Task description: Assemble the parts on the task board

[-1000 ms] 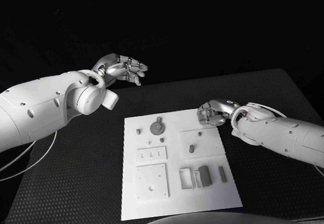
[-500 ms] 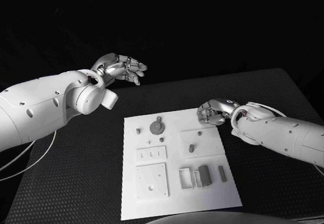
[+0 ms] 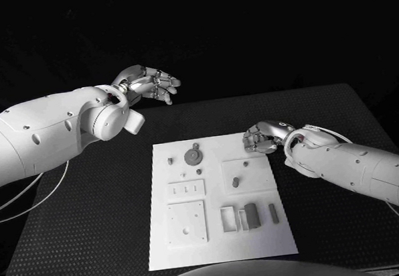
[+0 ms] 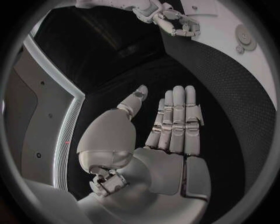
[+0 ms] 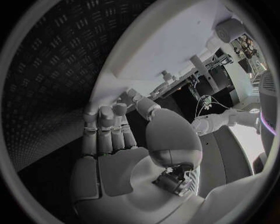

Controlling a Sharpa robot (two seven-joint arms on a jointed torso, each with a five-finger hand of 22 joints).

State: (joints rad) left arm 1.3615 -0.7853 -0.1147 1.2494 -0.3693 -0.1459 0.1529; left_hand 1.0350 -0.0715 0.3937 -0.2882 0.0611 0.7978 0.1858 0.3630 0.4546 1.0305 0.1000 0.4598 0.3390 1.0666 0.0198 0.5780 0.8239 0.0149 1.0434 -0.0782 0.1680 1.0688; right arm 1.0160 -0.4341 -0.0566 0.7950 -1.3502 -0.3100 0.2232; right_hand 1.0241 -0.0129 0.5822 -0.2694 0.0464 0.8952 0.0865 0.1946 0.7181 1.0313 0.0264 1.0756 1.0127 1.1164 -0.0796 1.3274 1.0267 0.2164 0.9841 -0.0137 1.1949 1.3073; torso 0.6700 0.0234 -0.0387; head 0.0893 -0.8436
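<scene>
Little has moved since the earlier frames: the right silver many-fingered hand [image 3: 263,138] stays at the far right corner of the flat white task board [image 3: 222,246], shifted only slightly, and the left silver many-fingered hand [image 3: 149,84] still hangs flat and empty well beyond the board's far edge. The right hand's fingers [image 5: 106,122] curl down at the board's edge; whether they pinch anything I cannot tell. The small grey parts [image 3: 252,216] lie and stand across the board, the round disc-shaped one [image 3: 193,157] near its far edge. I judge the risk is that curled fingers pressing this corner could nudge the board and unsettle loose pieces. The right wrist view shows fingertips meeting the board edge, which the head view hides; the left wrist view shows the left hand [image 4: 169,140] open.
</scene>
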